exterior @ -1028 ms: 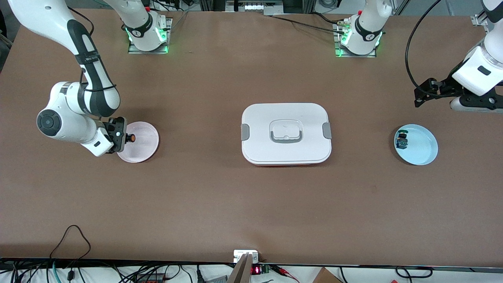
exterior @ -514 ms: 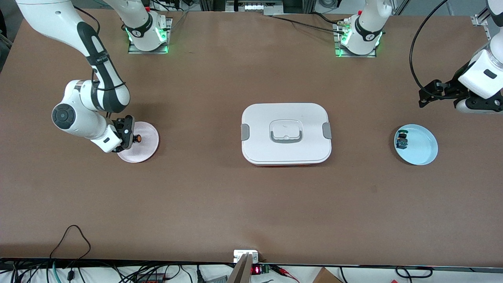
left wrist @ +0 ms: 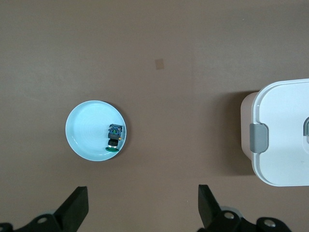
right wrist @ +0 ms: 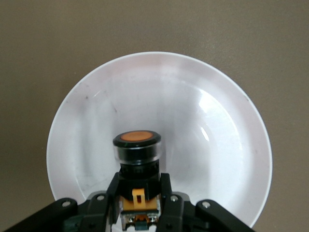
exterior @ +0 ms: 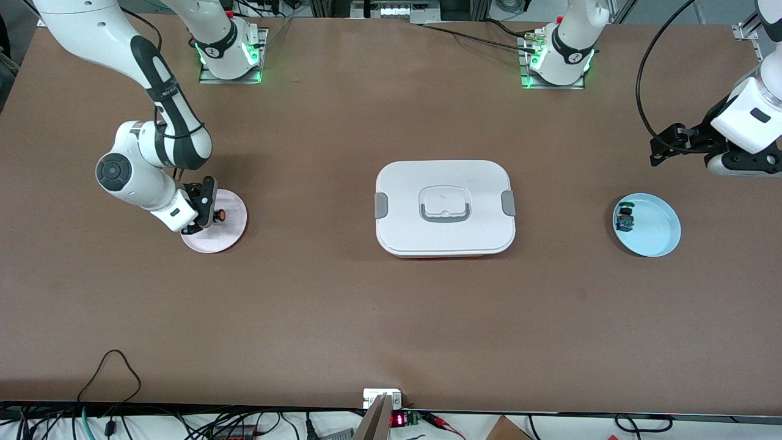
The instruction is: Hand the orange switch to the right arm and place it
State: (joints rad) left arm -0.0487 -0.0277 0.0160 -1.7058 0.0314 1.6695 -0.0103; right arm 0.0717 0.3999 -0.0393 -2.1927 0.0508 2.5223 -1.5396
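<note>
- Orange cap first: the switch sits clamped between the right gripper's fingers, cap pointing out, held down on the pink plate at the right arm's end of the table
- From where I stand the handover looks finished, since the right arm has the part and the left gripper holds nothing
- What seems left is the placing: the switch looks already lowered onto the plate, so letting go and drawing back is my guess for the remaining work
- The left gripper hangs with its fingers spread apart and empty, up over bare table at the left arm's end, just beside the blue plate; that arm waits
- In the blue plate lies the other switch, green cap and blue body, near the rim and untouched
- A white lidded box with grey clips and a handle sits mid-table, well apart from both plates
- The table is plain matt brown board, flat, with a small paler patch showing in the left wrist view
- Both bases glow green on their plates along the table's edge, black cables trail from the left arm, and more wires and a small red display crowd the edge nearest the front camera
</note>
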